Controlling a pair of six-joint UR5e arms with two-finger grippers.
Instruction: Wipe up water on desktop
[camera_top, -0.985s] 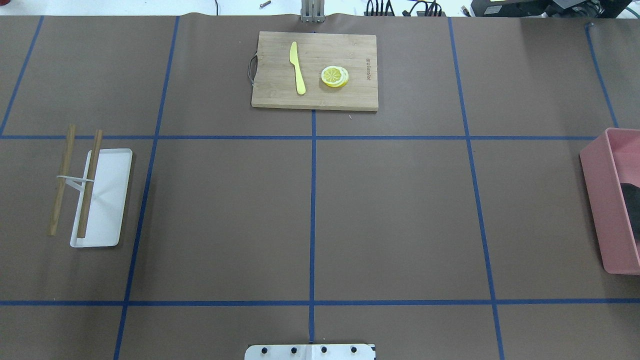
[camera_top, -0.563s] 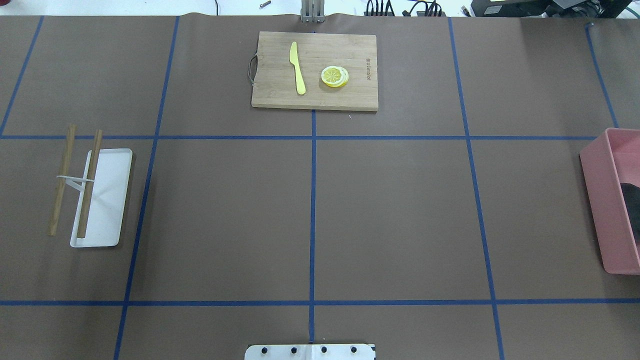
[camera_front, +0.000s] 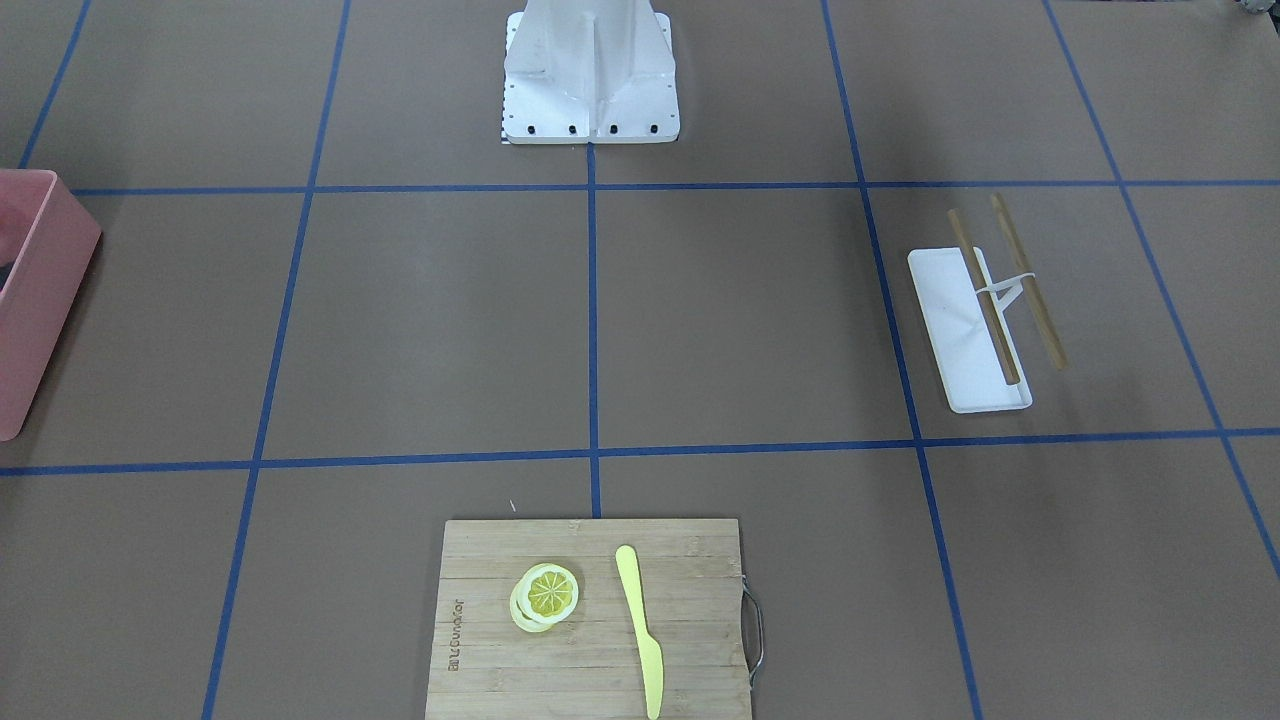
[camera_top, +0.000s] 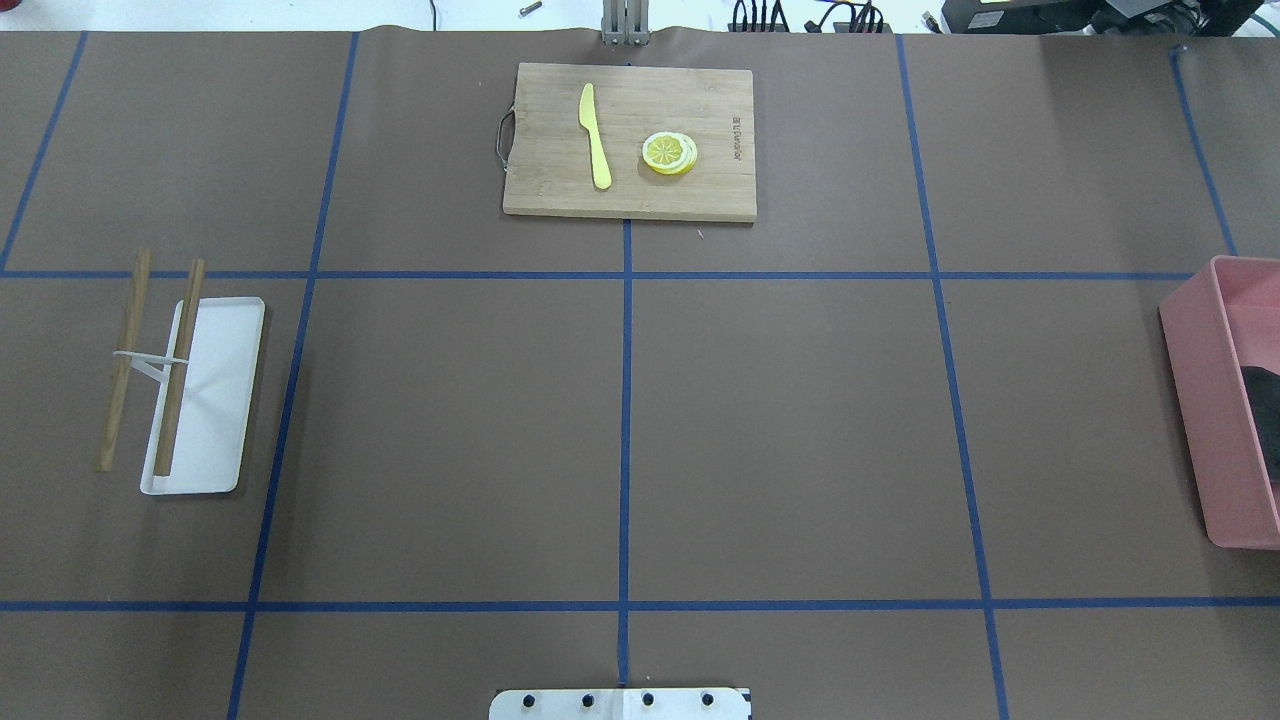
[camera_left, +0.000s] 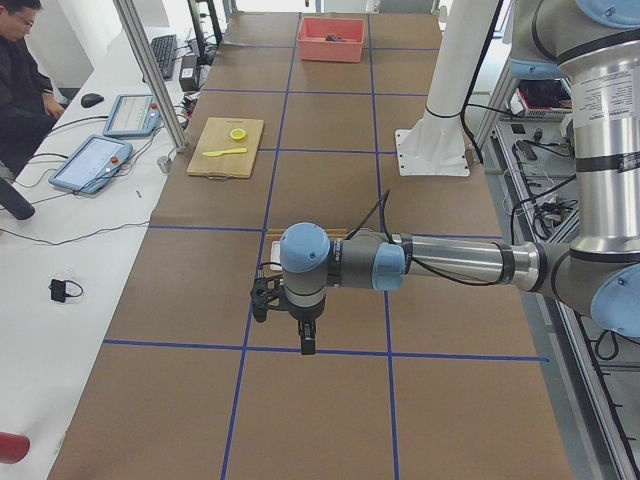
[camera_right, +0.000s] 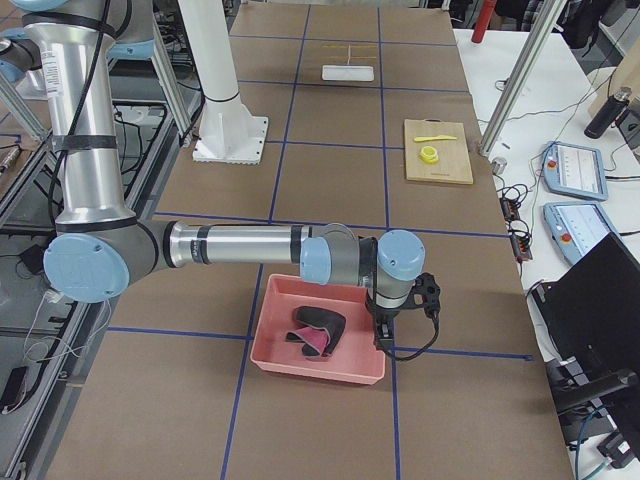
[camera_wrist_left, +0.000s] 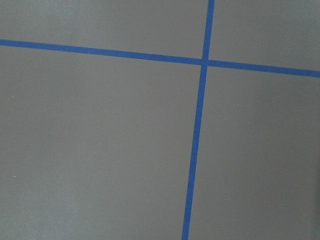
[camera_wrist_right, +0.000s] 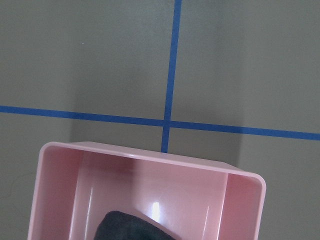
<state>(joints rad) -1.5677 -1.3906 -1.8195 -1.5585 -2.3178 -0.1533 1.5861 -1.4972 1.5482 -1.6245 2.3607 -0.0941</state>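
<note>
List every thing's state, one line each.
desktop, no water visible
bamboo cutting board, lying flat
yellow knife, on board
lemon slices, stacked
white tray, stick across it
wooden sticks, joined by white band
pink bin, holds cloth
dark cloth, crumpled in bin
left end effector, above desktop, opening unclear
right end effector, by bin, opening unclear

The desktop (camera_top: 800, 430) lies open across its middle squares. Obstacles sit at the edges: cutting board (camera_top: 700, 195) far centre (knife (camera_top: 597, 140) and lemon slices (camera_top: 668, 152) on it), white tray (camera_top: 225, 400) with two sticks (camera_top: 172, 420) left, pink bin (camera_top: 1210, 400) right.
</note>
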